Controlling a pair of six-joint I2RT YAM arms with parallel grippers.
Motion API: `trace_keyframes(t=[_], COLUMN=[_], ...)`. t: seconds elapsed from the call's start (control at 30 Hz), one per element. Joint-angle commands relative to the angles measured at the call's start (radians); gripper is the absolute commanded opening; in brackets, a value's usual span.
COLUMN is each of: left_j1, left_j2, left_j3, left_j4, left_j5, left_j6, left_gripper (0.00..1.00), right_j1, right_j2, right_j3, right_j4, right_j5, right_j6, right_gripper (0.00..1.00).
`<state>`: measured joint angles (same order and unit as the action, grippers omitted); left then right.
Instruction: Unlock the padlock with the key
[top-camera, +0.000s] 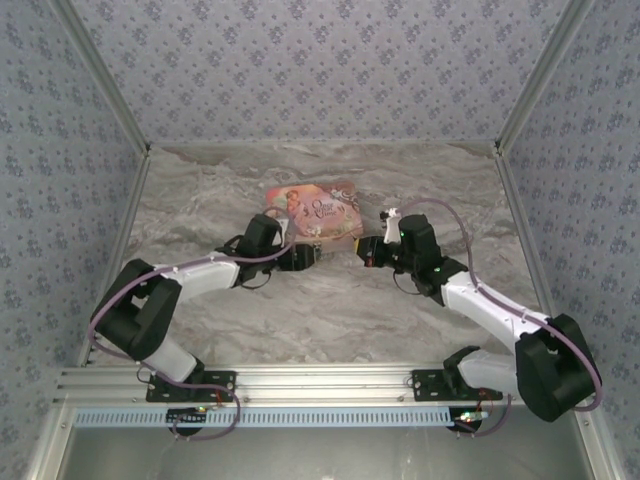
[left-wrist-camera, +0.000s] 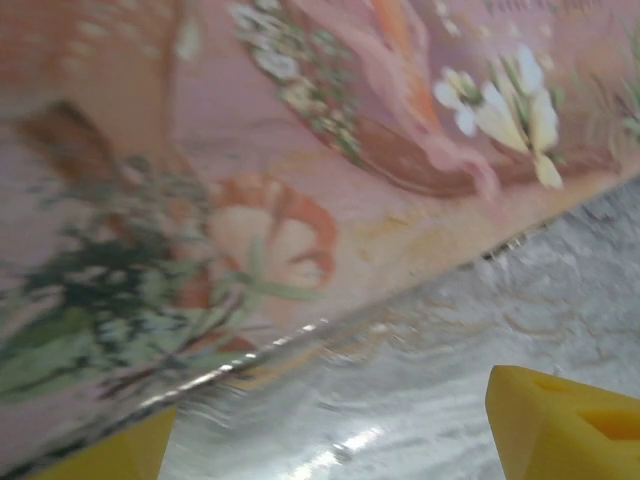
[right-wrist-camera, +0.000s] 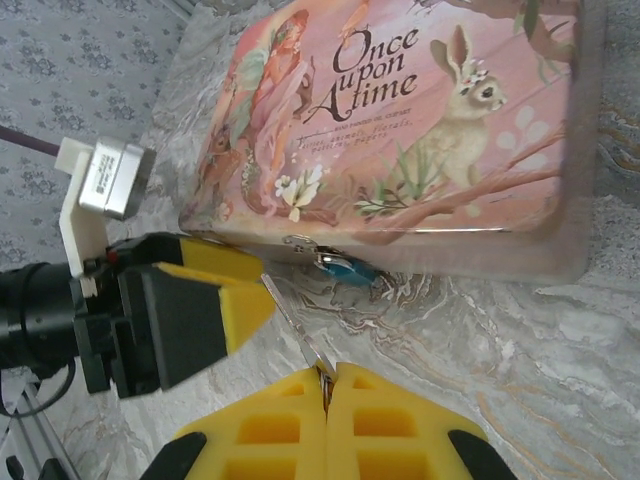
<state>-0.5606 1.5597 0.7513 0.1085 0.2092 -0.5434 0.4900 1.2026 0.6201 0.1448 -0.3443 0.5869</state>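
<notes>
The right gripper (right-wrist-camera: 327, 372) has its yellow fingers pressed together on the key (right-wrist-camera: 292, 318), a thin dark sliver that sticks out from the fingertips and slants toward the left gripper, its tip stopping short of the padlock. The left gripper (left-wrist-camera: 325, 432) stands wide open with nothing between its fingers, which face the long side of the pink box (right-wrist-camera: 420, 130). Seen from the right wrist, one of its fingers (right-wrist-camera: 215, 295) lies just beside the key's tip; whether they touch I cannot tell. The box lid reads "Once upon A time" beside a rabbit and a woman; the smaller lines beneath are too fine to read. The box is shut, its contents hidden, and it lies in the far half of the marbled worktop (top-camera: 330, 320), midway between the side edges. The blue-teal padlock hangs from a small metal hasp on the box's near edge.
</notes>
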Motion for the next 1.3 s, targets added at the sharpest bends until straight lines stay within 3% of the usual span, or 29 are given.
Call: trace_keyframes(t=[0.0, 0.3, 0.63, 0.87, 1.27], left_j1=[0.046, 0.087, 0.087, 0.087, 0.086], left_j2=[0.011, -0.002, -0.182, -0.238, -0.262], left_j3=[0.056, 0.078, -0.045, -0.087, -0.111], left_j4=[0.036, 0.064, 0.017, -0.007, -0.002], left_j5=[-0.022, 0.025, -0.002, -0.004, -0.003], left_j6=[0.085, 0.146, 0.120, 0.122, 0.177], left_gripper=[0.81, 0.81, 0.83, 0.84, 0.84], right_j1=[-0.004, -0.020, -0.026, -0.016, 0.026], right_j2=[0.019, 0.189, 0.561, 0.735, 0.804], right_j3=[0.033, 0.148, 0.466, 0.669, 0.652], right_j4=[0.049, 0.088, 0.091, -0.042, -0.231], right_j5=[-0.018, -0.051, -0.133, -0.121, -0.031], right_j6=[0.015, 0.004, 0.019, 0.013, 0.020], right_gripper=[0.00, 0.00, 0.00, 0.00, 0.00])
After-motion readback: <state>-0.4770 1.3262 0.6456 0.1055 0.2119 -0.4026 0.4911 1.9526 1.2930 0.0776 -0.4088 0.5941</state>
